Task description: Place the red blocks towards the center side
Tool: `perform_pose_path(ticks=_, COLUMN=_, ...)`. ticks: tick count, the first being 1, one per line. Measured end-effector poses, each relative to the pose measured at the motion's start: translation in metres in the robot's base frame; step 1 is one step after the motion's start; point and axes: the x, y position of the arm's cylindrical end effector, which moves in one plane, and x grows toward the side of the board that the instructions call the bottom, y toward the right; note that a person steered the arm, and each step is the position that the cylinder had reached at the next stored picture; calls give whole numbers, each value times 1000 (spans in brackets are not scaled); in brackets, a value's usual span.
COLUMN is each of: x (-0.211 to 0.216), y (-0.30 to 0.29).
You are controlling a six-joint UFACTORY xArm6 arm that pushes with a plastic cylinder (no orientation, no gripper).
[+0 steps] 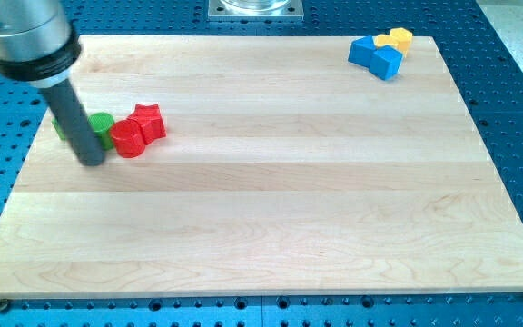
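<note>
A red star-shaped block [150, 122] and a red round block [126, 139] sit touching each other at the view's left, above mid-height. A green round block [102, 127] touches the red round block on its left. Another green block [61, 123] is mostly hidden behind my rod. My tip [93, 161] rests on the board just left of and below the red round block, close to it. Whether it touches is not clear.
Two blue blocks [375, 56] and two yellow blocks [395, 39] sit together at the view's top right. The wooden board [271, 209] lies on a blue perforated table. A metal mount [255, 8] shows at the top edge.
</note>
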Motion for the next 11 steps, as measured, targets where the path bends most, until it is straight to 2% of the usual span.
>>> perform_pose_path(ticks=2, x=-50, y=66)
perform_pose_path(ticks=3, x=-56, y=26)
perform_pose_path(ticks=4, x=-90, y=34)
perform_pose_path(ticks=5, x=-114, y=112)
perform_pose_path(ticks=6, x=-115, y=228)
perform_pose_path(ticks=7, x=-119, y=171)
perform_pose_path(ticks=8, x=-117, y=54)
perform_pose_path(ticks=9, x=-74, y=13)
perform_pose_path(ticks=10, x=-8, y=37)
perform_pose_path(ticks=11, x=10, y=47)
